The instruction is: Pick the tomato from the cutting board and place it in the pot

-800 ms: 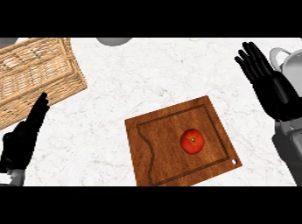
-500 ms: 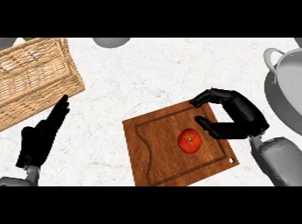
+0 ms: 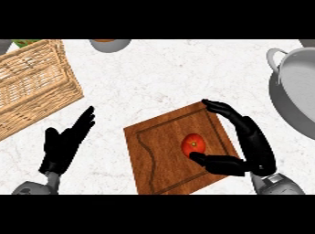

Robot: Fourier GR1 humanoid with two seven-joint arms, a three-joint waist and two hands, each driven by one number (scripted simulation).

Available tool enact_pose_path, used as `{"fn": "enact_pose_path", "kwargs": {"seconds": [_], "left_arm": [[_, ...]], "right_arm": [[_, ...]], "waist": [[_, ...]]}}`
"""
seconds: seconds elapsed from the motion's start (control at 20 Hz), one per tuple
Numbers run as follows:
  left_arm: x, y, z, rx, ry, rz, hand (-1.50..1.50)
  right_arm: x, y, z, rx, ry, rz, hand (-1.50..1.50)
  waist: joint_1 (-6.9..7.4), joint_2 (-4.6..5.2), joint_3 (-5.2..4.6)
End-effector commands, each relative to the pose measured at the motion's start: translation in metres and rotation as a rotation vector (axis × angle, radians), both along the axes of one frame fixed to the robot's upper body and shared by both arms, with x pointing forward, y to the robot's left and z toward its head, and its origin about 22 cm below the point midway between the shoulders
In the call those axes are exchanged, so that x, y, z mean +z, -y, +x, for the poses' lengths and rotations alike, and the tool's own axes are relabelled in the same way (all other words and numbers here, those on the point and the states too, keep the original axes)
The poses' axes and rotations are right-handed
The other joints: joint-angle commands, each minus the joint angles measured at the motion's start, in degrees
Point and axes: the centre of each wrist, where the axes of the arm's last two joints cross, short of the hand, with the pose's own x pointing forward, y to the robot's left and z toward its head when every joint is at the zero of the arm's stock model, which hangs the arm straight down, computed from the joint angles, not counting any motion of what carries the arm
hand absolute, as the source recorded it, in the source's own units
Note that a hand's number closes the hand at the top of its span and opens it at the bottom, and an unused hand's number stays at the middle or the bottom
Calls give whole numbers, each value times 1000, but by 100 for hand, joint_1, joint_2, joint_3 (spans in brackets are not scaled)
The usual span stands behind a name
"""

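Head view: a small red tomato (image 3: pixel 195 145) sits on the brown wooden cutting board (image 3: pixel 160 151). The black right hand (image 3: pixel 249 145) arcs open around its right side, poised to grasp. The large steel pot (image 3: pixel 301 98) waits far right. The black left hand (image 3: pixel 66 141) rests open, left.

I'm looking steeply down at a white marbled counter (image 3: pixel 166 77) with faint grey veining; it fills nearly the whole view and is evenly lit, with no clear shadows under what stands on it. At the far left a woven wicker basket (image 3: pixel 25 87) sits at an angle, and something green (image 3: pixel 23 43) shows just beyond its far corner. At the far edge, left of centre, I can see part of a small grey bowl (image 3: pixel 110 45). No wall or window shows, only a little grey floor past the counter's far corners.
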Motion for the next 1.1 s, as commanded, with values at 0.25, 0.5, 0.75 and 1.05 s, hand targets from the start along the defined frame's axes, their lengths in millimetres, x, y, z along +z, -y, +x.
{"fn": "enact_pose_path", "kwargs": {"seconds": [0.25,0.5,0.75,1.05], "left_arm": [[0,-2,21,-42,-14,-18,0],[3,11,21,-35,-3,-26,0],[-8,3,14,-57,-5,-23,0],[-2,-4,6,-60,14,-26,0]], "right_arm": [[68,5,-37,2,-185,-261,-150],[100,-1,-45,21,-362,-282,-150],[95,-29,-11,24,-536,-336,-150],[52,-9,8,155,-675,-573,-150]], "waist": [[88,6,-19],[164,12,-6],[274,39,-6],[313,37,3]]}}
